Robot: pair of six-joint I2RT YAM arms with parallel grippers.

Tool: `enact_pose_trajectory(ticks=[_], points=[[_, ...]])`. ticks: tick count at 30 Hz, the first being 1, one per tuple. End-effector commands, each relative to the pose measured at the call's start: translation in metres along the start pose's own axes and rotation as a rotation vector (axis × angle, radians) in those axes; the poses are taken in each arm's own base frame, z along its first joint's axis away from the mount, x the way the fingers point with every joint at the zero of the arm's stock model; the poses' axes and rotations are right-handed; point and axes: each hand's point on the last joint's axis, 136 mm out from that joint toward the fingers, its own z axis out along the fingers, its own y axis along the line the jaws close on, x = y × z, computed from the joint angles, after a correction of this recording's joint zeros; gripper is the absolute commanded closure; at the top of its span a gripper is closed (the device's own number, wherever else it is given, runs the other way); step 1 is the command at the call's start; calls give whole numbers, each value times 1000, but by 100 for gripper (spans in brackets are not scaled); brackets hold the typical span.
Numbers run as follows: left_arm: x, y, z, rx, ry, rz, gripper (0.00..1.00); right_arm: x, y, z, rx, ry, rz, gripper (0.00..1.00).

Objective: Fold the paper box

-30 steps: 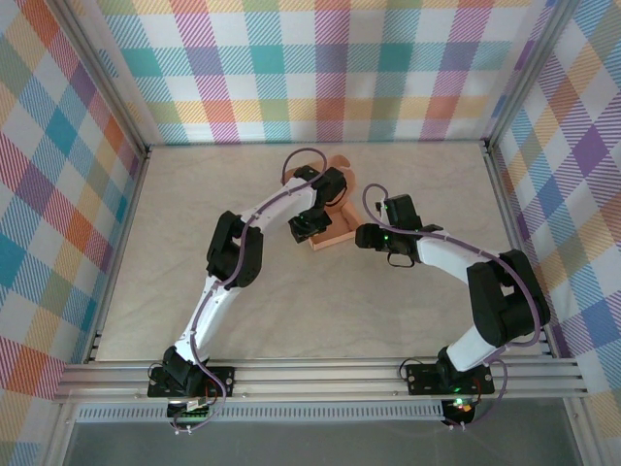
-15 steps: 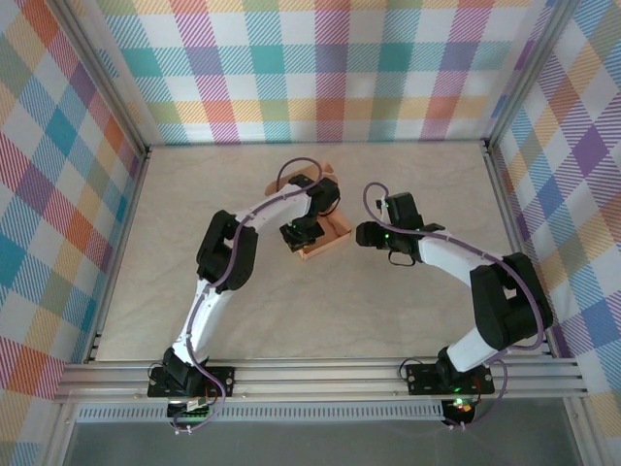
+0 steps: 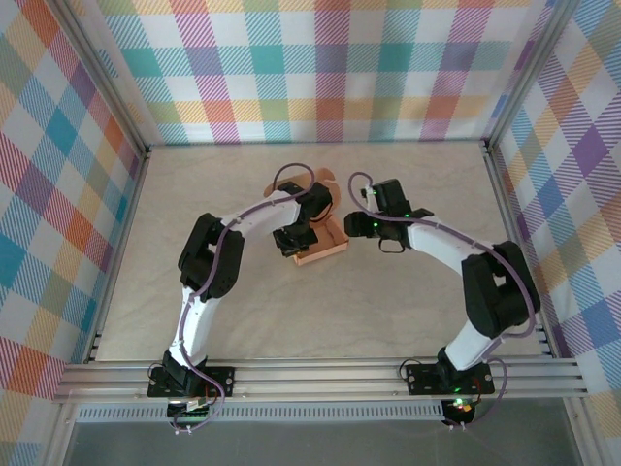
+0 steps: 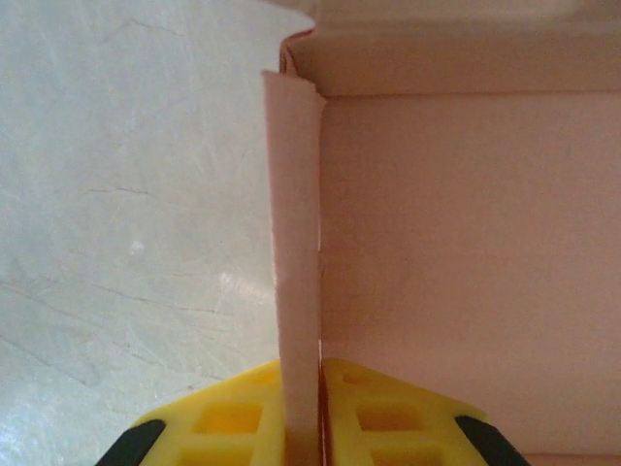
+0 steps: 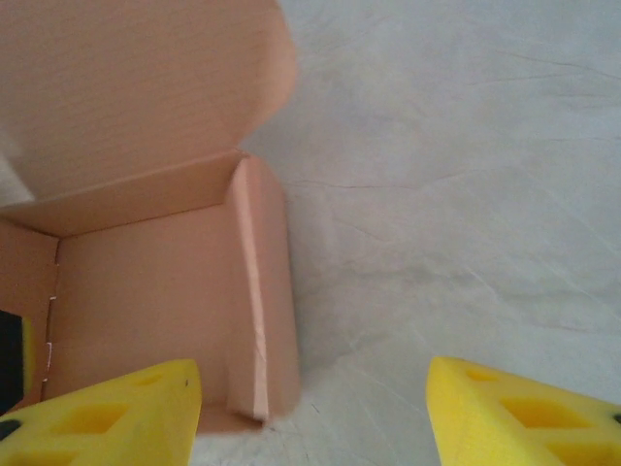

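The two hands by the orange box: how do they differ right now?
The left hand is shut, pinching an upright side wall of the paper box. The right hand is open and grips nothing. The left hand touches the card, while the right hand is near the opposite wall with its fingers spread wide. Both have yellow fingers and face the same box.
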Motion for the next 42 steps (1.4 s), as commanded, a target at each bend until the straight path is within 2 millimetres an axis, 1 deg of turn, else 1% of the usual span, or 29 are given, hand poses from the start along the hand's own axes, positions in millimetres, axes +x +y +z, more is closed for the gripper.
enact_pose_trajectory(ticks=[1, 2, 4, 5, 8, 16, 20, 22, 23, 28, 33, 39, 42], points=[[8, -1, -8, 33, 0, 56, 85, 3, 2, 15, 52, 45, -78, 42], [8, 0, -6, 31, 1, 58, 85, 3, 2, 19, 54, 54, -79, 45], [10, 3, -2, 24, 10, 59, 85, 3, 2, 28, 53, 72, -76, 58], [11, 3, -1, 24, 14, 60, 85, 2, 3, 31, 51, 78, -77, 61], [11, 3, 1, 28, 18, 60, 85, 2, 7, 40, 34, 107, -77, 63], [12, 2, 5, 30, 31, 65, 85, 9, 10, 54, 16, 146, -72, 80], [12, 2, 7, 30, 35, 64, 85, 8, 14, 54, -3, 149, -64, 81], [12, 1, 6, 33, 34, 65, 85, 8, 14, 52, -3, 143, -60, 87], [11, 2, 6, 32, 35, 64, 85, 9, 14, 52, -1, 142, -62, 88], [11, 1, 6, 35, 38, 65, 85, 17, 12, 58, -2, 173, -69, 88], [11, 1, 5, 38, 38, 65, 85, 23, 17, 62, -35, 199, -72, 88], [11, -1, 7, 38, 42, 66, 85, 32, 20, 65, -34, 229, -118, 83], [11, -1, 7, 38, 44, 67, 85, 36, 27, 65, -65, 235, -129, 82]])
